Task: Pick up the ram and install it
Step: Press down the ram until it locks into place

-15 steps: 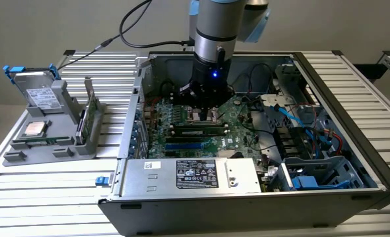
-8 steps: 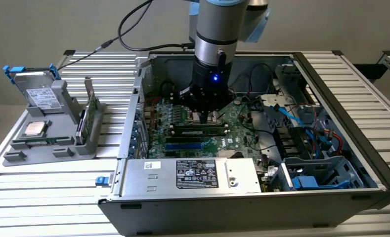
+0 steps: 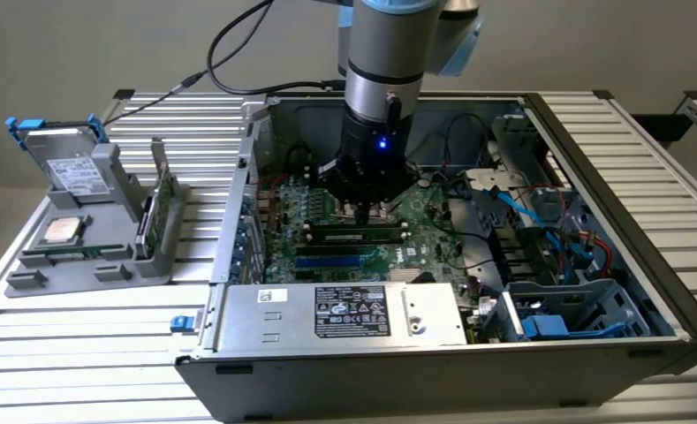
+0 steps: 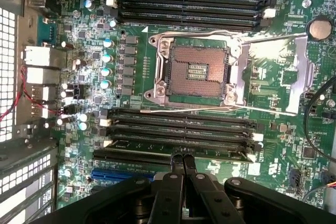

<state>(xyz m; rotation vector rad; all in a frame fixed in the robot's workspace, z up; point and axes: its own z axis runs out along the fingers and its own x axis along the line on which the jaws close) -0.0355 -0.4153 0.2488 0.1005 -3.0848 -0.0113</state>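
The ram (image 3: pixel 354 235), a long dark stick with a small label, lies in one of the motherboard's (image 3: pixel 324 208) memory slots inside the open computer case (image 3: pixel 443 353). My gripper (image 3: pixel 368 212) stands straight above the stick's middle. In the wrist view the ram (image 4: pixel 131 157) shows edge-on in the slot nearest the blue connector, and my gripper (image 4: pixel 182 160) has its two fingers pressed together, tips at the stick's upper edge. Whether the tips touch the stick I cannot tell. Nothing is clamped between the fingers.
The open processor socket (image 4: pixel 197 72) lies between two banks of black memory slots (image 4: pixel 184 3). The power supply (image 3: pixel 348 314) sits at the case's front. A grey tray (image 3: pixel 30 274) at the exterior view's left holds a silver processor chip (image 3: pixel 63 230) and an upright green card (image 3: pixel 160 212).
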